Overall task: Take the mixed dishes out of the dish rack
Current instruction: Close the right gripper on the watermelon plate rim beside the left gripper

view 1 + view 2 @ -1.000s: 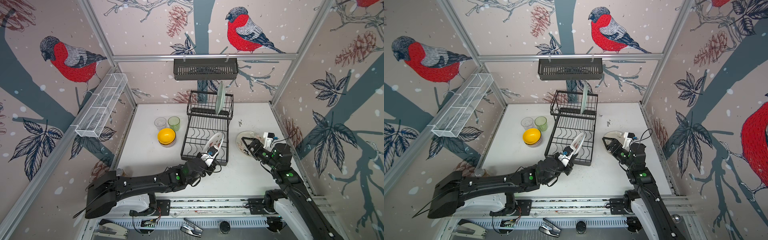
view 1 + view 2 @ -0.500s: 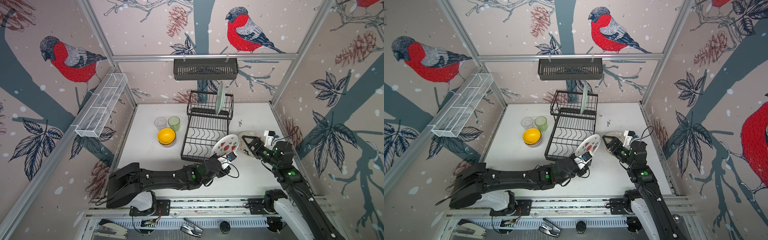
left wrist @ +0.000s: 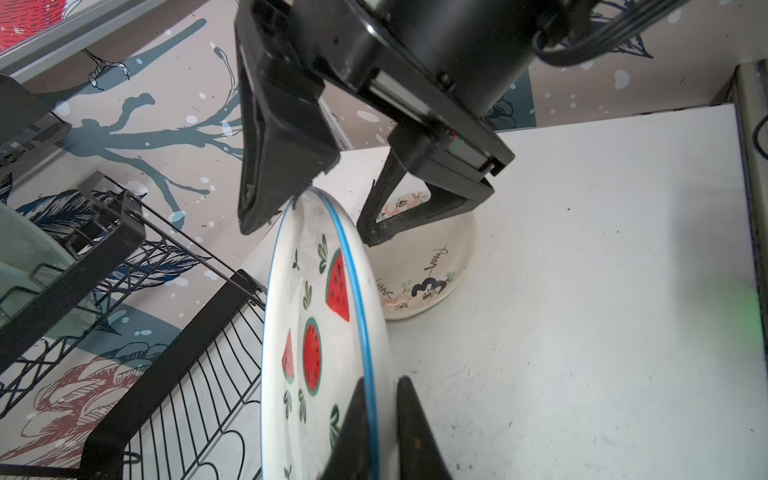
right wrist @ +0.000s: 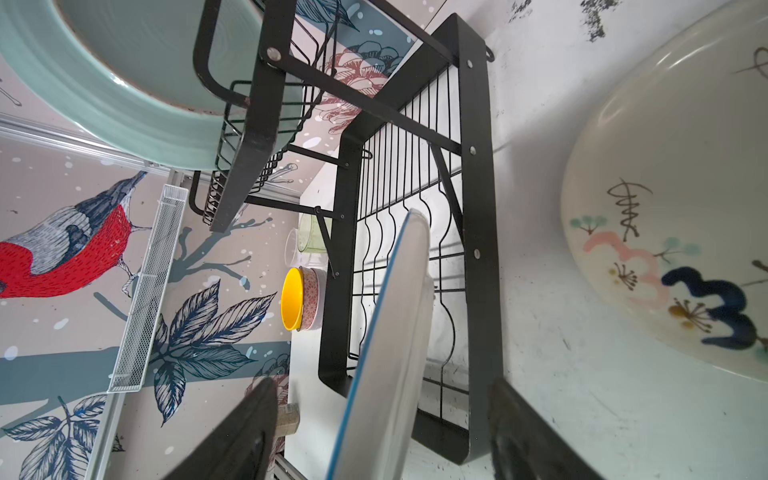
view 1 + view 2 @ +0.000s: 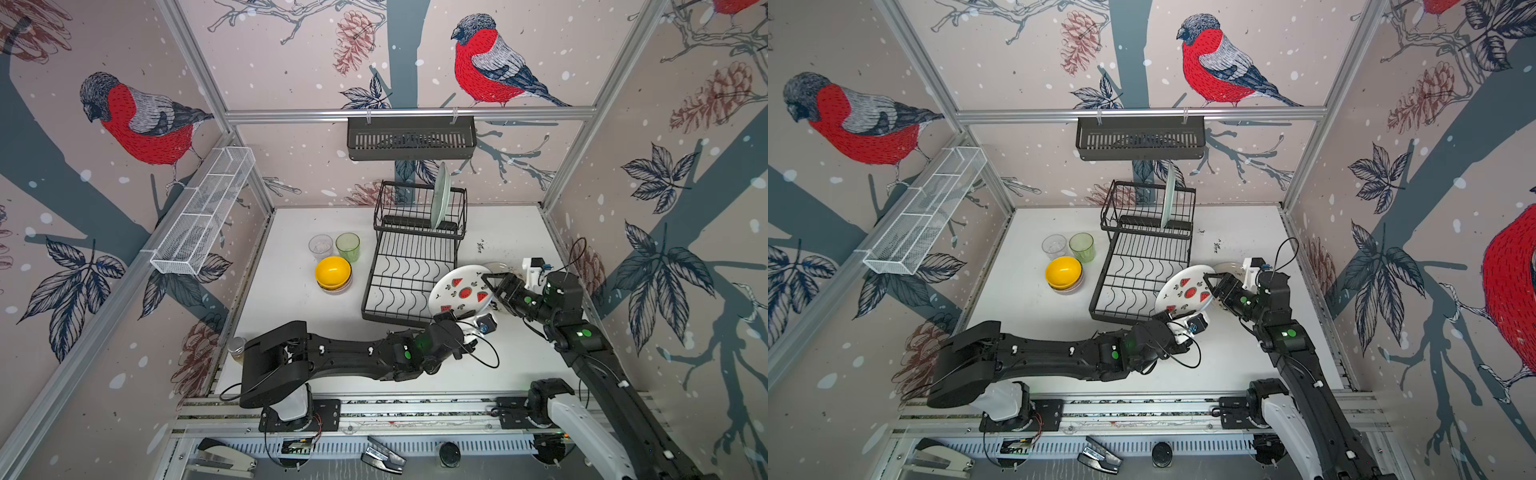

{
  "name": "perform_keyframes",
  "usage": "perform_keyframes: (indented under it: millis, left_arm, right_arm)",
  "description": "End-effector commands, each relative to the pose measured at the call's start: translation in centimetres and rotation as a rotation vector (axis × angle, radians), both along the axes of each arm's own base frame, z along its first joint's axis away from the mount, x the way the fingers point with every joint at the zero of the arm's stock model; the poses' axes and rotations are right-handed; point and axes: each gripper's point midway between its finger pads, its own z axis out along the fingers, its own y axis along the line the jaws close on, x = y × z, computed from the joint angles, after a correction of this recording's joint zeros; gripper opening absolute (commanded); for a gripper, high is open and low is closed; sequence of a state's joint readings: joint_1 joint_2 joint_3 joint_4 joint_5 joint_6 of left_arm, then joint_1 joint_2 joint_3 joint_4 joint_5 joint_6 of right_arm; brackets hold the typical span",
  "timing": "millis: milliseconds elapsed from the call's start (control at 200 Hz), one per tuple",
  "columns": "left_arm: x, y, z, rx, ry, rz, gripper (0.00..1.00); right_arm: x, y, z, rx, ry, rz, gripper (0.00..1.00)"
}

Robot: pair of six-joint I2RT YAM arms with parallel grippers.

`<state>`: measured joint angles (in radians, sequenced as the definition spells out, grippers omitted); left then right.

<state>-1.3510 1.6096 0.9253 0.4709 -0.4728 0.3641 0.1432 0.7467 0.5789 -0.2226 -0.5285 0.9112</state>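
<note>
We find the dish rack (image 5: 415,227) nearly cleared: its wide lower tray now holds nothing, and only the mint plate (image 5: 440,195) stands upright in a slot of the raised basket. The watermelon plate (image 5: 461,291), which leaned in the lower tray a second ago, has been lifted out and carried past the rack's near right corner. It hangs tilted above the table (image 5: 291,311), off the wires. A cream plate (image 3: 424,274) lies flat on the table just beyond it. The yellow bowl (image 5: 332,272), topping a stack, the clear tumbler (image 5: 320,246) and the green tumbler (image 5: 348,246) stand left of the rack. The left gripper (image 5: 457,318) is clamped on the watermelon plate's lower rim. The right gripper (image 5: 491,291), spread wide a second ago, has begun to narrow and straddles the opposite rim. One finger is at the edge and the other apart, so it holds nothing yet. We judge a hand-over in progress, with one plate left to unload.
</note>
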Motion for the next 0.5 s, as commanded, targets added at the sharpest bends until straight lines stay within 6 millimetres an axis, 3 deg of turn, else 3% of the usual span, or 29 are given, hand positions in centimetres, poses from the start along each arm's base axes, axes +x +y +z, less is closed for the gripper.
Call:
perform_keyframes:
  millis: [0, 80, 190, 275, 495]
  left_arm:
    - [0.7, -0.7, 4.5, -0.135, -0.110, 0.035, 0.00]
    - [0.7, -0.9, 4.6, -0.136, -0.124, 0.038, 0.00]
    - [0.5, -1.7, 4.5, -0.116, -0.140, 0.033, 0.00]
    - [0.1, -2.2, 4.3, -0.101, -0.161, 0.027, 0.00]
    - [0.3, -2.4, 3.6, -0.084, -0.183, 0.059, 0.00]
  right_arm:
    - [-0.6, 0.8, -0.8, -0.018, 0.034, 0.075, 0.65]
    - [-0.7, 1.2, -1.3, -0.001, 0.055, 0.099, 0.61]
    - [-0.6, 1.5, -1.5, 0.021, 0.063, 0.114, 0.45]
    - [-0.5, 1.4, -1.3, 0.026, 0.058, 0.113, 0.41]
    - [-0.3, 0.8, -1.3, 0.044, 0.057, 0.091, 0.07]
